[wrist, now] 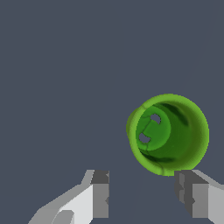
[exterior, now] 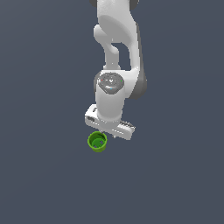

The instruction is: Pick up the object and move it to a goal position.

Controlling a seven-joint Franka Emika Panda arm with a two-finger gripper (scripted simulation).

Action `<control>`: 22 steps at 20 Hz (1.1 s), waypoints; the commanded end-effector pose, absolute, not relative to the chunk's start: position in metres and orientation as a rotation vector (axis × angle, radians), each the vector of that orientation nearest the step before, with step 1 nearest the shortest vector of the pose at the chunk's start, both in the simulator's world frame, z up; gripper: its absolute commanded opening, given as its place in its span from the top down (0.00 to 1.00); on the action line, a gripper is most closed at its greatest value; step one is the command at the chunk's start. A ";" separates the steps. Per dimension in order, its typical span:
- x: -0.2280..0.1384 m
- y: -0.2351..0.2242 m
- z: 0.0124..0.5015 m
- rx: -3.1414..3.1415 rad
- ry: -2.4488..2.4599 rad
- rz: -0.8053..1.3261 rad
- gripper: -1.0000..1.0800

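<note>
The object (exterior: 97, 141) is a small bright green cup with a thick rim and a hollow inside, standing upright on the dark grey floor. In the exterior view it sits just below the white gripper (exterior: 108, 131) and slightly toward that view's left. The wrist view looks straight down into the object (wrist: 168, 133), showing two small holes in its bottom. The gripper (wrist: 146, 194) is open, its two fingers (wrist: 99, 194) spread wide with nothing between them. The cup lies just beyond the fingertips, closer to one finger than the other.
A plain dark grey floor (exterior: 43, 175) surrounds the cup on all sides. The white arm (exterior: 116, 52) rises above the gripper toward the top of the exterior view. No other objects show.
</note>
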State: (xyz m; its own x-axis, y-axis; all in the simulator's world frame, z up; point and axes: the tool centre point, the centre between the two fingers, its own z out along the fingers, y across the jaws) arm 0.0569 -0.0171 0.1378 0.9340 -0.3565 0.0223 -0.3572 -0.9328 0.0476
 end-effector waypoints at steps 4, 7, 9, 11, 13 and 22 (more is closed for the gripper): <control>0.073 -0.028 0.122 2.975 -0.773 0.035 0.38; 0.079 -0.033 0.115 2.944 -0.857 0.042 0.38; 0.082 -0.035 0.112 2.926 -0.902 0.047 0.38; 0.085 -0.037 0.109 2.911 -0.938 0.051 0.38; 0.087 -0.039 0.106 2.899 -0.965 0.054 0.38; 0.089 -0.040 0.102 2.886 -0.994 0.057 0.38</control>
State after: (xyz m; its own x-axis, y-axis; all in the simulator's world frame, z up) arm 0.0890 -0.0404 0.1030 0.7875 -0.6129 0.0643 -0.6163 -0.7843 0.0716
